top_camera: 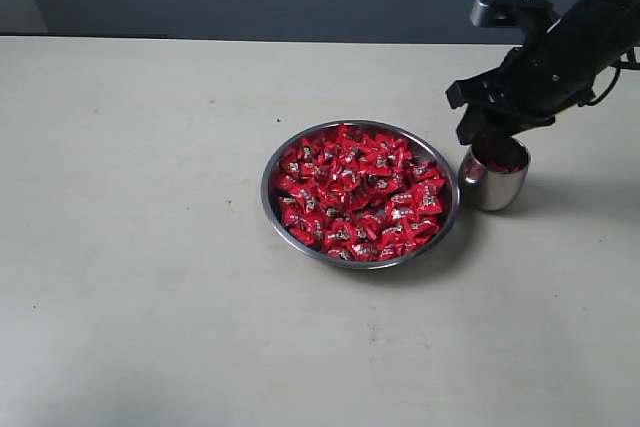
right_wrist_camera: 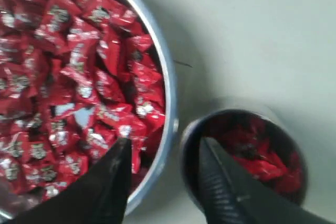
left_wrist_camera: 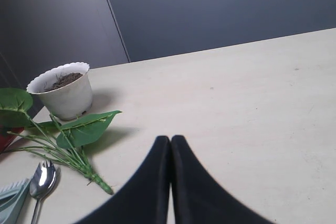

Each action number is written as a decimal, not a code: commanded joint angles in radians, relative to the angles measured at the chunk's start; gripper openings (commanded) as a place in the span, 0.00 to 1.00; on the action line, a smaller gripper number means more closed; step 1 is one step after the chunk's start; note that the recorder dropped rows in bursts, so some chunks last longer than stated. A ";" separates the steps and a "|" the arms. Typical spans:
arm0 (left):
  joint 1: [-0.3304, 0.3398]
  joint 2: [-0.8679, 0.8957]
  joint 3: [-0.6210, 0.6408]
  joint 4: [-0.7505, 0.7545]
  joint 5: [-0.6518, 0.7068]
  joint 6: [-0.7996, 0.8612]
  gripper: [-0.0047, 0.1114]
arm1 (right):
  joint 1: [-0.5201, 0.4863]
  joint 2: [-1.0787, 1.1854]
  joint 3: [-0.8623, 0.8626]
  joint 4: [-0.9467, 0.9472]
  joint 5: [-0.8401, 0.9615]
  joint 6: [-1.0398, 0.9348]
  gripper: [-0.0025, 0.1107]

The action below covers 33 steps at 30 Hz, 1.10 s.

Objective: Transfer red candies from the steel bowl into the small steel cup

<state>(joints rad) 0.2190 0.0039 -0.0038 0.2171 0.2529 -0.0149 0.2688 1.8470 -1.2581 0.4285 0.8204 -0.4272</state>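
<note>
currently right gripper (right_wrist_camera: pixel 165 145) hangs spread and empty over the small steel cup (top_camera: pixel 492 187) (some red inside), beside the steel bowl (top_camera: pixel 268 187) heaped with red candies (top_camera: pixel 355 192); risk: a jaw clips the cup rim, tipping it; left gripper (left_wrist_camera: pixel 170 145) closed.

Red candies (top_camera: pixel 355 192) (dark-and-white marks) in a silvery steel bowl (top_camera: pixel 266 192)

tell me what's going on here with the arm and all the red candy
The right gripper hangs above the small steel cup with its fingers apart and nothing between them. The cup already holds a few red candies, while the steel bowl beside it is heaped with many more. The left gripper is away from the work, fingers shut, near a white plant pot.
</note>
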 commanded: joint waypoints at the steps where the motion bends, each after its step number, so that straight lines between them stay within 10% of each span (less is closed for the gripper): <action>1: -0.003 -0.004 0.004 0.005 -0.011 -0.004 0.04 | 0.073 -0.005 -0.012 0.078 0.010 -0.071 0.38; 28: -0.003 -0.004 0.004 0.005 -0.011 -0.004 0.04 | 0.205 0.332 -0.286 0.009 0.015 0.027 0.42; 33: -0.003 -0.004 0.004 0.005 -0.011 -0.004 0.04 | 0.210 0.332 -0.286 0.023 0.012 0.039 0.02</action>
<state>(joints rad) 0.2190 0.0039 -0.0038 0.2171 0.2529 -0.0149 0.4787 2.1873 -1.5375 0.4469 0.8367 -0.4005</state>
